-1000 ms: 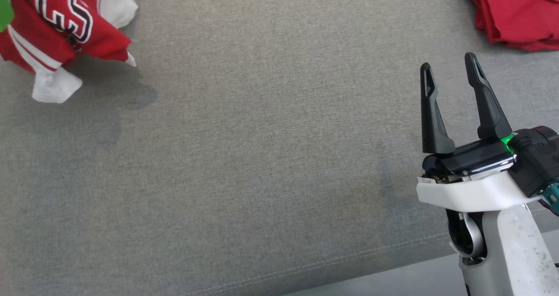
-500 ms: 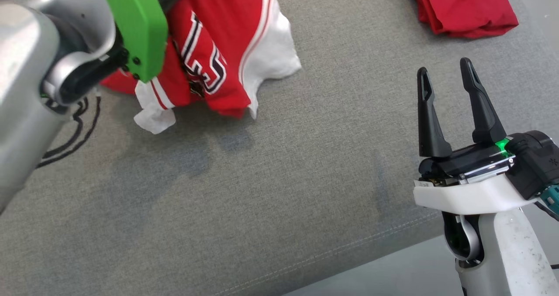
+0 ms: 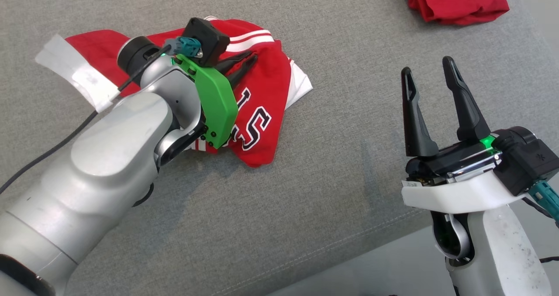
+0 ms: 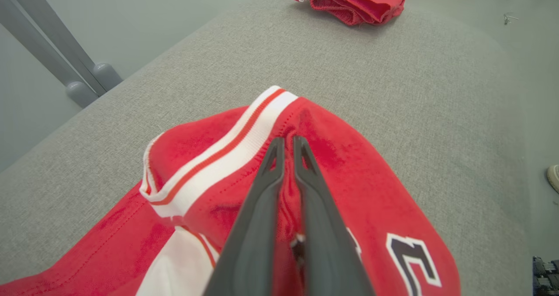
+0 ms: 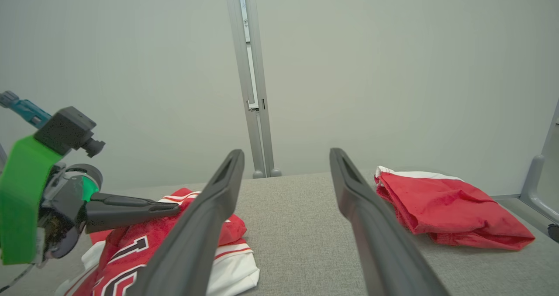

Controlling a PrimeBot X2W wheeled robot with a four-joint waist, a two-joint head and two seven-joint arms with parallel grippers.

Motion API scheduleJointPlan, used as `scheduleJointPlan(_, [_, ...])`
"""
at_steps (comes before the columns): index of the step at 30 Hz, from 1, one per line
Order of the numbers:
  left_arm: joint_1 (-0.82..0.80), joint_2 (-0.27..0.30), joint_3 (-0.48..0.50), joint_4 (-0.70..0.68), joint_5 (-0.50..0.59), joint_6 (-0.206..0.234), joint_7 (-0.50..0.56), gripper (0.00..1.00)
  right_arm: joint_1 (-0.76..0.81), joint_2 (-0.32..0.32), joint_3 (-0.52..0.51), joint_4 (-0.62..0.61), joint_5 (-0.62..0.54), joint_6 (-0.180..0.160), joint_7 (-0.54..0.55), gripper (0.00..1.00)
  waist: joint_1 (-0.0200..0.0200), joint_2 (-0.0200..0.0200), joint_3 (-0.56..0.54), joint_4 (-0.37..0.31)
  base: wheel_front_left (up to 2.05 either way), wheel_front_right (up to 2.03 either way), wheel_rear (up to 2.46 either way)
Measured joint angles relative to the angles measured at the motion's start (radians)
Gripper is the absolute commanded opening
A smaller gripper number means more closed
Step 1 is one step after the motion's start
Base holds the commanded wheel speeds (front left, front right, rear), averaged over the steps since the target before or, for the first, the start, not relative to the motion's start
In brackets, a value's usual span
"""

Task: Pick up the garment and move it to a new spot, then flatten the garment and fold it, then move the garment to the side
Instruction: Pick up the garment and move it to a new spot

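Spreading under everything is a grey surface (image 3: 332, 165) of coarse woven cloth, soft-looking and padded, with a stitched seam (image 3: 349, 243) running along its near edge.

Next in size is the left arm (image 3: 100, 165), smooth silver-grey shells with rounded joints, carrying a flat green cover (image 3: 214, 104) of glossy plastic at the wrist.

The garment (image 3: 262, 91) lies crumpled on the left part of the surface, towards the far side. It is a red jersey of soft knit with white panels and white ribbed bands striped in red. Black block characters edged in white cross its near folds; they are too creased to read as a word, though one resembles a 7 in the left wrist view.

The left gripper (image 3: 252, 58) has its long, dark, matt fingers pressed almost together on a raised fold of the red cloth, just beside a white band (image 4: 262, 125).

The right gripper (image 3: 428, 67) stands at the near right, well apart from the jersey, its tapered fingers spread wide with nothing between them.

A red pile (image 3: 454, 1) of folded cloth, plain red with a white edge, sits at the far right.
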Motion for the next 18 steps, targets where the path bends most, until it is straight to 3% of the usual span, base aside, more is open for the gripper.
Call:
scheduleJointPlan(5, [0.000, -0.068, -0.018, 0.154, 0.009, 0.000, -0.105, 0.00, -0.003, 0.000, 0.007, 0.012, 0.000, 0.000, 0.000, 1.00, 0.0000, 0.0000, -0.007, -0.008, 0.00, 0.00, 0.00])
scheduleJointPlan(7, [-0.001, -0.094, -0.018, 0.214, 0.015, 0.000, -0.146, 0.70, -0.002, 0.000, 0.009, 0.018, -0.001, 0.000, 0.000, 1.00, 0.0000, 0.0000, -0.013, -0.009, 0.00, 0.00, 0.00])
scheduleJointPlan(8, [-0.001, -0.107, -0.021, 0.235, 0.016, 0.000, -0.158, 1.00, -0.002, 0.000, 0.010, 0.021, -0.001, 0.000, 0.000, 1.00, 0.0000, 0.0000, -0.017, -0.009, 0.00, 0.00, 0.00])
scheduleJointPlan(18, [0.036, -0.226, 0.010, 0.343, -0.008, 0.023, -0.333, 1.00, 0.028, 0.000, -0.028, 0.047, -0.034, 0.000, 0.000, 1.00, 0.0000, 0.0000, -0.063, 0.046, 0.00, 0.00, 0.00])
